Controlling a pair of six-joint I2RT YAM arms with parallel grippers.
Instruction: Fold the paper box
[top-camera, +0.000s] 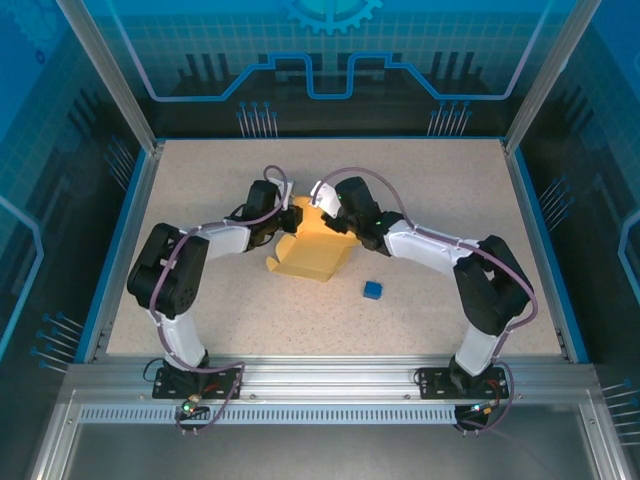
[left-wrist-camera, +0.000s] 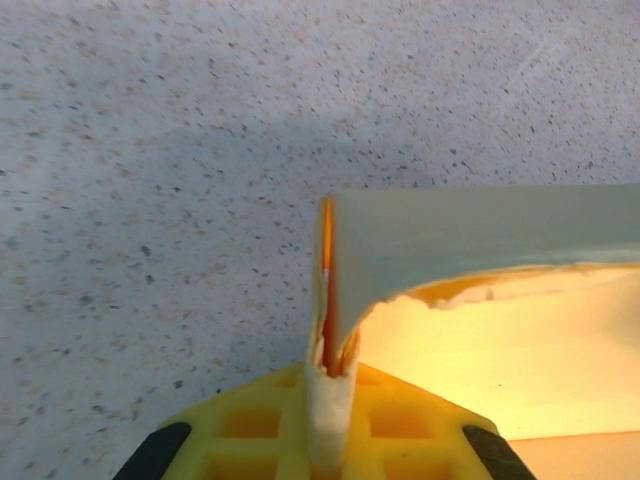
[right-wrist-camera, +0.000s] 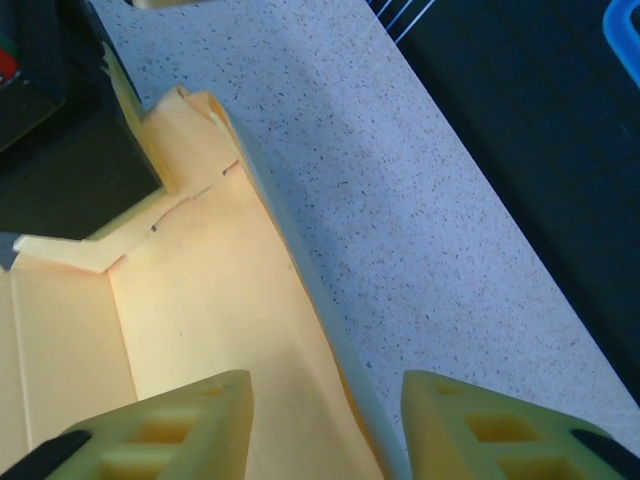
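1. Counter: the speckled surface that carries everything. The paper box lies near its middle, between my two arms.
2. Paper box: pale yellow thin card, partly raised, with at least one wall standing while the near panel lies flat. I judge it very light, springy at its creases, and easy to crumple or tear; one edge looks ragged in the left wrist view. I would take it at a wall's free edge close to a crease, with a light pinch, not across a flat panel.
3. Left tool: pressed together on a standing wall of the box, the card sandwiched between its yellow fingers.
4. Right tool: spread and holding nothing. The box's side wall runs between its fingers, one over the inner panel, the other over the counter. I cannot tell whether either touches the card.
5. Blue cube: on the counter near the box, apart from it.
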